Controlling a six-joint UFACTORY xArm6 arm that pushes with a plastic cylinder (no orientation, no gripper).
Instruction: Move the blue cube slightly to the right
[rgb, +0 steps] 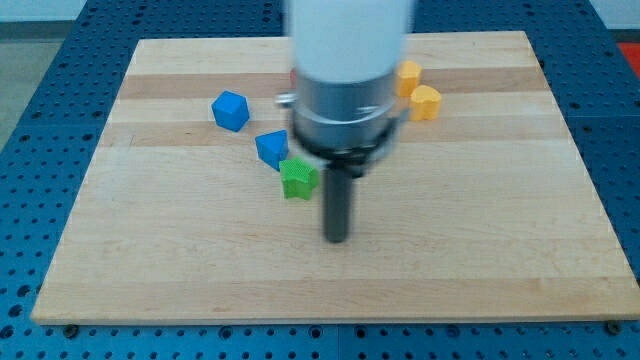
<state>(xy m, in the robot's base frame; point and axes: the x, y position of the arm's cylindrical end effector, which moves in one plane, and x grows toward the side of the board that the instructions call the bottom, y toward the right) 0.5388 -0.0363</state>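
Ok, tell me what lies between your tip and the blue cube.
In the camera view, the green block lies between my tip and the blue cube, touching a second blue block.

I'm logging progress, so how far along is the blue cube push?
Done: nothing visible. The blue cube sits alone at the view's left. In hand: my tip is moving below and right of the green block, touching no block. Left: get my tip to the cube's left side, then nudge it right. A second blue block sits against the green one.
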